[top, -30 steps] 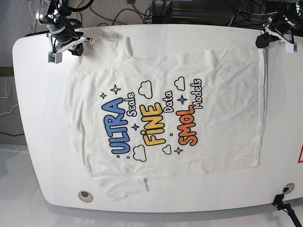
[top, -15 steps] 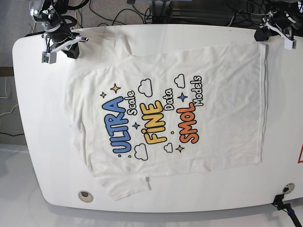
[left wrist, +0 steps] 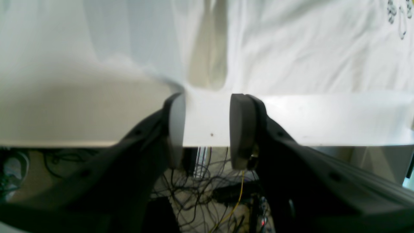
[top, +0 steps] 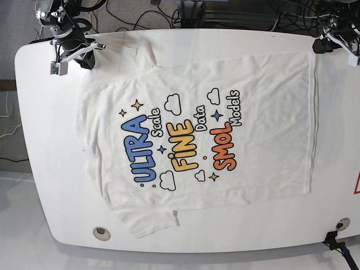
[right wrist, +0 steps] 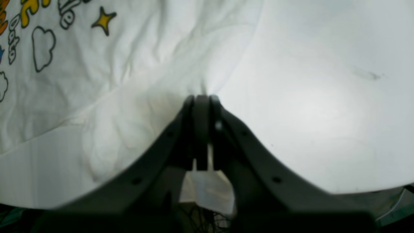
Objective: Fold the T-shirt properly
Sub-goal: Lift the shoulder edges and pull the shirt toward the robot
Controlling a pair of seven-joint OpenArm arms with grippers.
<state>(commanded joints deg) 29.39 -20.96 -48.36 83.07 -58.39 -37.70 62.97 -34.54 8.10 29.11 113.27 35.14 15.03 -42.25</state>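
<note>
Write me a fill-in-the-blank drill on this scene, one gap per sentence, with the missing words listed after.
1. The big word printed in blue on the T-shirt reads ____.
2. The big word printed in yellow reads ____.
3. The small word beside the orange "SMOL" reads ____.
4. Of the two grippers, the left gripper is open, while the right gripper is ____ on the fabric.

Missing words: ULTRA; FiNE; Models; closed

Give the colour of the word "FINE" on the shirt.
Yellow, outlined in black; the base view shows it best.
</note>
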